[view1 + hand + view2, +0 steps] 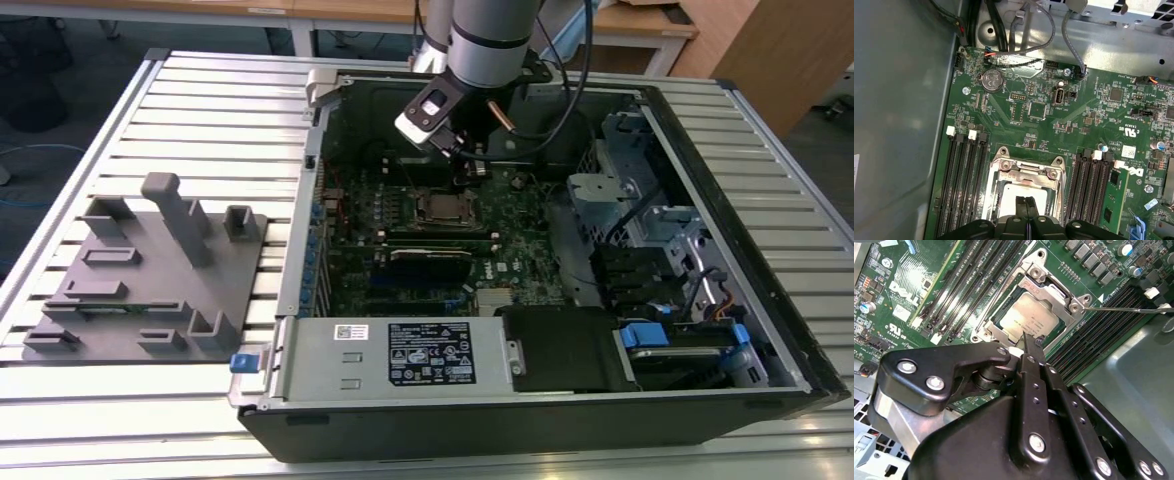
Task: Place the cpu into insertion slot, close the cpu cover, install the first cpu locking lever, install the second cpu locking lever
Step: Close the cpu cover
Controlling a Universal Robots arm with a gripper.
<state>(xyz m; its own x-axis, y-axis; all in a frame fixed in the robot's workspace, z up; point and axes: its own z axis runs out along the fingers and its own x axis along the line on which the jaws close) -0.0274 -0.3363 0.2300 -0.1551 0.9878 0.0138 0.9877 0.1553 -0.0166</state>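
Gripper (pixel 1027 341) pinched closed and empty, its tip down over the seated cpu (pixel 1021 315).
Its fingers meet with nothing between them, forming a narrow point at the cpu's near edge inside the insertion slot (pixel 988 326), which looks suited to pressing rather than carrying. The cpu cover (pixel 1056 294) appears to lie around the chip, and a thin locking lever (pixel 1134 309) juts free beside the slot, unlatched.

1 cpu (pixel 1026 320), 1 cpu cover (pixel 1053 289), 1 hand (pixel 1027 343)
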